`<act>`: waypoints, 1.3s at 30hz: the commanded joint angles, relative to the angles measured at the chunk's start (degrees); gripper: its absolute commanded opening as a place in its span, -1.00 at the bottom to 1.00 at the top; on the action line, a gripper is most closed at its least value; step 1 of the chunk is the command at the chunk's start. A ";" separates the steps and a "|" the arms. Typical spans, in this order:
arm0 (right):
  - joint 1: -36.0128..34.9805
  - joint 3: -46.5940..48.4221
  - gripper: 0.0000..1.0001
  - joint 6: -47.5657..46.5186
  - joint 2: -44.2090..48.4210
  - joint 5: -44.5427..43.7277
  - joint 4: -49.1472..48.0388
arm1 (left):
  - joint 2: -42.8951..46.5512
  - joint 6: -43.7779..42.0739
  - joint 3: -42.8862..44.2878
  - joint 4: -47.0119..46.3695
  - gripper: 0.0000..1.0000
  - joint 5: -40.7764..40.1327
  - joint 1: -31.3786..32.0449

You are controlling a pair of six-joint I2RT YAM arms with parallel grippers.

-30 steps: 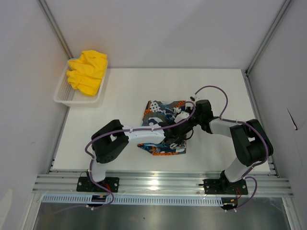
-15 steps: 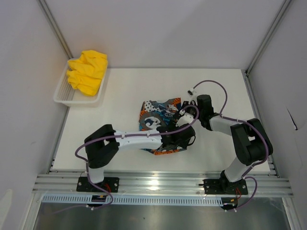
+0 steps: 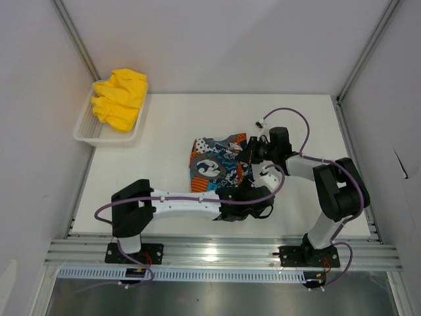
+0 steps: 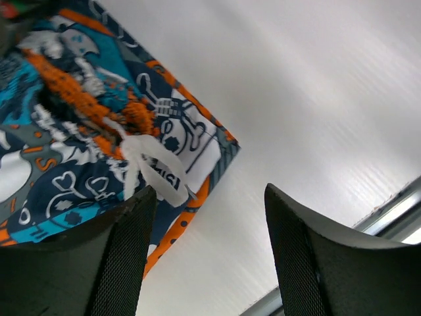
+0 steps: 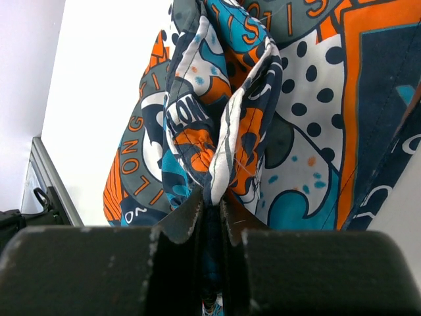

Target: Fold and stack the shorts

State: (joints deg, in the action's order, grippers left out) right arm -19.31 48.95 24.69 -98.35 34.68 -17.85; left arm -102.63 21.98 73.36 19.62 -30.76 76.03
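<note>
The printed shorts (image 3: 216, 164), blue, orange, black and white, lie bunched mid-table. My right gripper (image 3: 254, 153) is shut on a raised fold at their right edge; the right wrist view shows the cloth (image 5: 296, 131) pinched between the right gripper's (image 5: 212, 205) jaws. My left gripper (image 3: 255, 201) hangs above the table just near of the shorts. In the left wrist view the left gripper (image 4: 210, 253) is open over bare table, with the shorts' corner (image 4: 79, 131) and white label (image 4: 154, 172) beside its left finger. The yellow shorts (image 3: 120, 99) lie crumpled in the basket.
A white mesh basket (image 3: 89, 135) stands at the far left corner against the wall. White walls close in the left, far and right sides. A metal rail (image 3: 223, 250) runs along the near edge, also seen as the rail (image 4: 395, 210) in the left wrist view.
My left gripper has opened and drawn back toward the near edge, off the printed shorts. The right gripper has shifted slightly left, still holding the cloth. The shorts now lie more compactly.
</note>
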 commanded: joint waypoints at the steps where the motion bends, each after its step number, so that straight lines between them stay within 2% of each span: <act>1: 0.33 3.25 -0.96 -1.13 -0.97 1.71 -1.58 | -1.43 -8.96 -2.08 -4.05 0.39 1.66 0.52; 4: 0.33 3.61 -0.96 -1.40 -1.32 2.06 -1.23 | -2.13 -10.81 -2.52 -4.06 0.33 1.50 0.52; 9: 0.50 4.05 -0.96 -1.48 -1.94 2.76 -1.05 | -4.76 -11.78 -1.39 -2.83 0.07 -0.95 -0.35; 12: 0.59 4.14 -0.96 -1.48 -2.20 3.12 -1.05 | -5.82 -12.65 -0.94 -2.30 0.08 -2.29 -0.44; 15: 0.59 4.14 -0.96 -1.40 -2.55 3.20 -1.14 | -5.65 -14.58 -2.08 -4.32 0.20 1.47 -0.62; 16: 0.59 4.14 -0.96 -1.31 -2.55 3.29 -1.14 | -5.74 -14.86 -2.26 -4.50 0.32 2.54 -0.88; 19: 0.50 4.14 -0.97 -1.31 -2.73 3.38 -1.14 | -6.35 -15.30 -2.08 -4.15 0.38 3.95 -1.58; 24: 0.59 4.14 -0.96 -1.31 -3.08 3.47 -1.40 | -6.53 -15.83 -2.09 -4.06 0.33 5.98 -2.38; 28: 0.50 4.49 -0.96 -1.22 -3.17 3.64 -1.23 | -8.02 -15.83 -1.91 -3.53 0.21 7.38 -3.34; 39: 0.50 5.28 -0.96 -1.40 -3.87 3.64 -0.52 | -6.62 -15.21 -5.42 -4.76 0.16 8.43 -4.57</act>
State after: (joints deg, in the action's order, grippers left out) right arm -18.94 52.21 23.92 -101.10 37.04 -16.99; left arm -110.13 7.44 68.90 15.35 -23.75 72.40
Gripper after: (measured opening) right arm 0.097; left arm 0.586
